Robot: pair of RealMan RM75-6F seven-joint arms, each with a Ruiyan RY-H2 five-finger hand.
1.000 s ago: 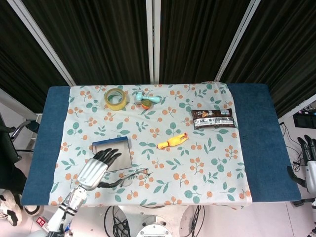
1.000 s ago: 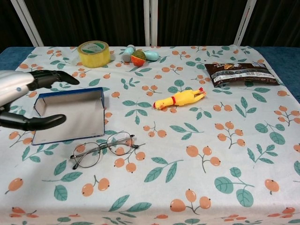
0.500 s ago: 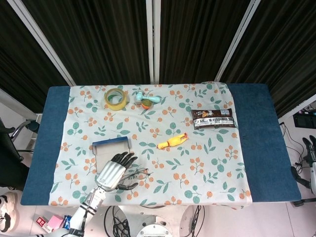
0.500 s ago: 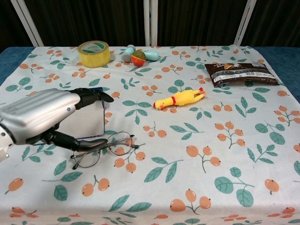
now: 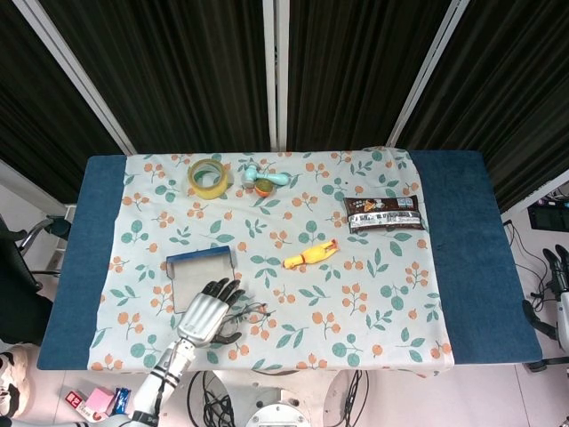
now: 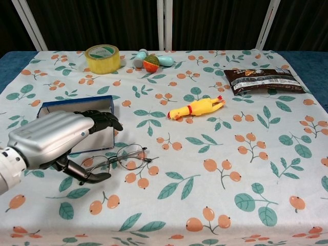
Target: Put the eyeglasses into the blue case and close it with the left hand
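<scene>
The wire-rimmed eyeglasses (image 6: 123, 160) lie folded on the floral cloth just in front of the blue case (image 6: 77, 104), which stands open with its pale inside showing. My left hand (image 6: 54, 139) hovers over the case's near half with its fingers spread. Its thumb (image 6: 84, 175) reaches down beside the left lens, and nothing is held. From the head view the left hand (image 5: 209, 311) covers the left part of the eyeglasses (image 5: 255, 313), below the blue case (image 5: 200, 265). Only a sliver of my right hand (image 5: 562, 271) shows past the table's right side.
A yellow rubber chicken (image 6: 197, 107) lies right of the case. At the back are a yellow tape roll (image 6: 103, 57) and a small teal dumbbell toy with an orange ball (image 6: 151, 61). A dark snack packet (image 6: 262, 80) sits at the far right.
My left hand has shifted right and come down from beside the case to over its near half. Its thumb now sits by the left lens. The eyeglasses have not moved.
</scene>
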